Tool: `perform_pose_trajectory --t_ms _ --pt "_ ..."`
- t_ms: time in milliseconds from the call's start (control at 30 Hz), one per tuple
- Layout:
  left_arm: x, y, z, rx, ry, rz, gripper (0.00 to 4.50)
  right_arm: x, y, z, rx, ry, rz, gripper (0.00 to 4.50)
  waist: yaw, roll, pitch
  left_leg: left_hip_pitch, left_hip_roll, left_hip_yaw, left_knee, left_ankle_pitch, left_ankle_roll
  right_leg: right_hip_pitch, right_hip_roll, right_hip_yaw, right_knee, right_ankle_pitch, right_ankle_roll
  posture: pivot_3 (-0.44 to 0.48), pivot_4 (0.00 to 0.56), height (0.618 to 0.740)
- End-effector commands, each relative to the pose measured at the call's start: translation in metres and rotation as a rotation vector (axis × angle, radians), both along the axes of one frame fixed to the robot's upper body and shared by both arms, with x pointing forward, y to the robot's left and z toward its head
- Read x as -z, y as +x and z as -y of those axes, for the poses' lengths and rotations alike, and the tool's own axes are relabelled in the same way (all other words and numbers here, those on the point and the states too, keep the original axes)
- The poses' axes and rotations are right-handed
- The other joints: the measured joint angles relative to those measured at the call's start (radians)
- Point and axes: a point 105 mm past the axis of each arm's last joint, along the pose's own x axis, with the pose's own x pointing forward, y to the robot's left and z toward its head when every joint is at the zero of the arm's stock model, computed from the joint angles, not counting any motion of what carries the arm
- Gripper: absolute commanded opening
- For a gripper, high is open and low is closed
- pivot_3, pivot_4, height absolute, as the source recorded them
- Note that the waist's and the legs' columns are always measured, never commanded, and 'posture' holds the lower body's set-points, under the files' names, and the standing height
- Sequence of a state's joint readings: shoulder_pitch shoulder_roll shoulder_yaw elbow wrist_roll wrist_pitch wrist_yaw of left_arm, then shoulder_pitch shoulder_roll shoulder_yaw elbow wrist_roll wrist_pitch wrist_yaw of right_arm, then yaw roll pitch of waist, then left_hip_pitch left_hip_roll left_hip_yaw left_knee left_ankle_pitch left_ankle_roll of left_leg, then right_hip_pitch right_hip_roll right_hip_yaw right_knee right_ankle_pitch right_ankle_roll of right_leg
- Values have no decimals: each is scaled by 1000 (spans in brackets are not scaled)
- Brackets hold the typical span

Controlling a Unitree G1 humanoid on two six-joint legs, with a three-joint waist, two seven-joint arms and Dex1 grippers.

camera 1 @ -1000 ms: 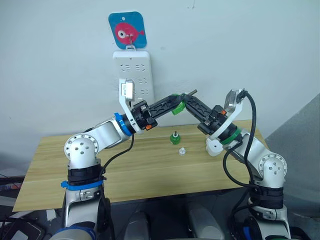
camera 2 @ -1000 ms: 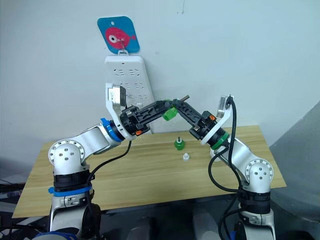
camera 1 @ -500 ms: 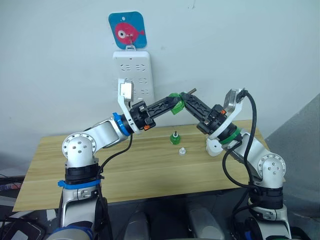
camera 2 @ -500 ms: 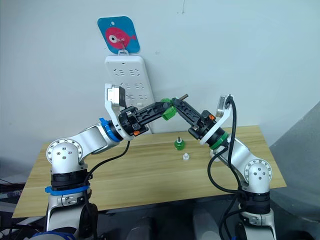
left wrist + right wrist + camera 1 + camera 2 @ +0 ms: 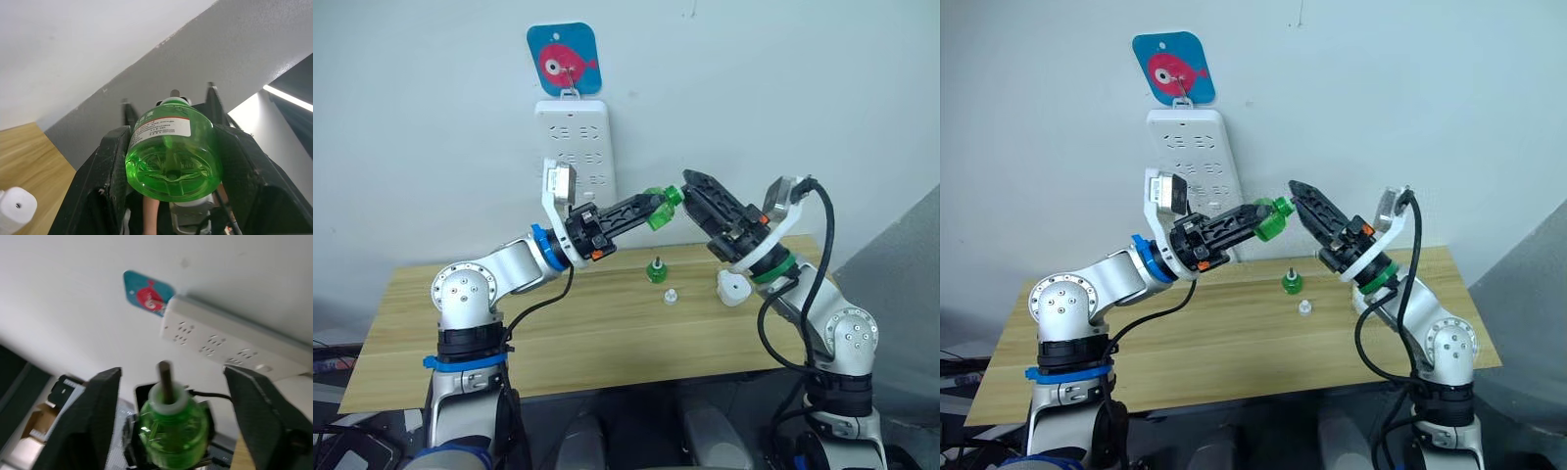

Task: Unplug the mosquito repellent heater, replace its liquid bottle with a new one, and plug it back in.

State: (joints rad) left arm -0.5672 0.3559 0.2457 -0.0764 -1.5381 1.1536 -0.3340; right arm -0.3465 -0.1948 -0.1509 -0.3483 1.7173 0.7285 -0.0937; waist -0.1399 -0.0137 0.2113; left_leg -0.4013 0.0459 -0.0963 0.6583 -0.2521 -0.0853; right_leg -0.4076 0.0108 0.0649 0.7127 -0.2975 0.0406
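The mosquito repellent heater (image 5: 732, 288), a small white rounded unit, lay on the wooden table (image 5: 460, 338) just below the wrist of the right arm, unplugged and well apart from the white power strip (image 5: 575, 142) on the wall. Up in the air between the two arms, the left gripper (image 5: 651, 208) was closed on a green liquid bottle (image 5: 658, 210), its two black fingers (image 5: 110, 166) pressed against the bottle's sides, with the bottle's base turned toward that gripper's wrist and its neck and dark wick pointing toward the right arm. The right gripper (image 5: 700, 196) stood spread wide, holding nothing; seen from its own wrist, its fingers (image 5: 100, 406) flanked the bottle's neck with clear space on both sides, the fingertips near the bottle but apart from it. On the table under the two grippers stood a second small green bottle (image 5: 655, 268), upright, and just beside it, toward the robot, a small white cap (image 5: 671, 296). The power strip hung behind the left gripper, and above the strip a blue card with a pink fish (image 5: 564, 60) was fixed to the pale wall. The heater also showed as a white rounded shape (image 5: 14, 208) on the table from the left wrist's camera.
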Motion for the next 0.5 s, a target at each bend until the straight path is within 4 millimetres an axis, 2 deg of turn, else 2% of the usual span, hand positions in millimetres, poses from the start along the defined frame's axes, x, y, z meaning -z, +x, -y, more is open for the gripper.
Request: perform_pose_trajectory --t_ms 33,100,167,267,333,367,500 --pt "-8 -3 -7 -14 -18 20 2321 -4 2 19 82 -28 25 4500 0 0 0 0 0 0 0 0 0 0 0 0 0 0 0 -174 155 725" --pt "-2 1 -14 -71 38 27 2321 5 9 35 178 -199 31 4500 1 0 0 0 0 0 0 0 0 0 0 1 0 0 0 -176 160 725" --pt "8 6 -22 -130 115 38 2321 16 14 44 230 -461 71 4500 2 1 0 0 -1 1 0 0 0 0 0 1 -1 0 0 -184 168 725" --pt "27 7 -31 -183 256 74 2321 42 28 60 314 -890 100 4500 1 1 0 1 -1 2 -2 0 0 0 0 3 -1 -1 0 -190 174 725" --pt "43 2 -33 -178 369 119 2321 66 36 75 341 -1230 113 4500 0 0 0 2 -1 4 -5 0 0 -2 1 5 -2 -2 2 -191 178 725" --pt "50 -1 -33 -168 403 136 2321 74 39 80 340 -1344 119 4500 -1 0 0 3 0 5 -7 0 0 -2 1 5 -2 -4 4 -189 179 725" --pt "63 -12 -28 -125 472 199 2321 94 41 90 250 -1533 4 4500 1 0 1 3 0 8 -12 0 0 -3 0 7 -8 -1 0 -176 186 725"
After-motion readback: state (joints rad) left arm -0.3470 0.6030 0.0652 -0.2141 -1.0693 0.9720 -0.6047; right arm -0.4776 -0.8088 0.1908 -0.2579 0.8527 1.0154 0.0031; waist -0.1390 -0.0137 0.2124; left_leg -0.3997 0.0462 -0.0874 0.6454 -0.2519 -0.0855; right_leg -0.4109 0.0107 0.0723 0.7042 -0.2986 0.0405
